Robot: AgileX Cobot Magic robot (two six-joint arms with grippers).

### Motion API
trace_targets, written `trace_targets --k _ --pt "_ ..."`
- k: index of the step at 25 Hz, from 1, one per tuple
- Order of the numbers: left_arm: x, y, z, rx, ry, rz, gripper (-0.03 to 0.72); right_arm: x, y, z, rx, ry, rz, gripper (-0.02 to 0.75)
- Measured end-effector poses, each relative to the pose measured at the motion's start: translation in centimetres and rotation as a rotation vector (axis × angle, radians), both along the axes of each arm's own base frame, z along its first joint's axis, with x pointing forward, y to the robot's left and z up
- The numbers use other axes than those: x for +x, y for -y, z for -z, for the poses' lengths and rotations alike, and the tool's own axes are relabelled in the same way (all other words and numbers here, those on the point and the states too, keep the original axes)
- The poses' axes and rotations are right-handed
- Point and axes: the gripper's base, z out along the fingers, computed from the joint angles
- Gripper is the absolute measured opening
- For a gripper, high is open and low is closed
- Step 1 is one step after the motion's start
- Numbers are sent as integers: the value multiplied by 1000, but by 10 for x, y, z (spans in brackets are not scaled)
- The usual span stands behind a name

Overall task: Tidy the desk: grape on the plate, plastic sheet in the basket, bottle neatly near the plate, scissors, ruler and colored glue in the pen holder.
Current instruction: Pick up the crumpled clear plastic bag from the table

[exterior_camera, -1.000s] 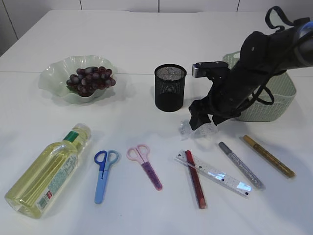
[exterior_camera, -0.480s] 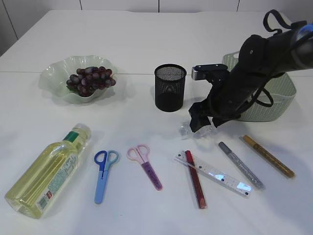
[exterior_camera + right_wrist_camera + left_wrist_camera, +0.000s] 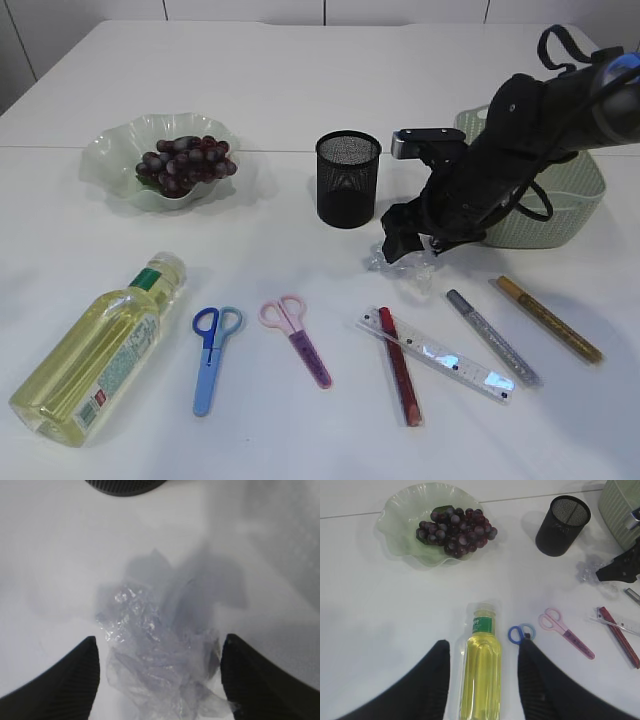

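The crumpled clear plastic sheet lies on the table in front of the black mesh pen holder. My right gripper is open, with a finger on each side of the sheet in the right wrist view. My left gripper is open above the lying bottle of yellow liquid. The grapes lie on the green plate. Blue scissors, pink scissors, the ruler and red, silver and gold glue pens lie along the front.
The green basket stands at the right behind my right arm. The left arm does not show in the exterior view. The red glue pen lies partly under the ruler.
My right gripper has shifted slightly left and settled around the plastic sheet. The other objects have not moved.
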Motion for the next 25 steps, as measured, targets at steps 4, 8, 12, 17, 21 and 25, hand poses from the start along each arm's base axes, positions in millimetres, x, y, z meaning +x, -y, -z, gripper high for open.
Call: trace_targets --k 4,8,12,17,21,25 --pt "0 0 0 0 0 0 331 -1 0 0 2 -14 -3 583" --pt "0 0 0 0 0 0 331 -2 0 1 2 -24 -7 583" --pt "0 0 0 0 0 0 331 -3 0 1 2 -31 -9 583" --pt "0 0 0 0 0 0 329 -3 0 1 2 -36 -11 583" --pt "0 0 0 0 0 0 321 -3 0 1 0 -38 -13 583" --pt "0 0 0 0 0 0 320 -4 0 1 -3 -41 -16 524"
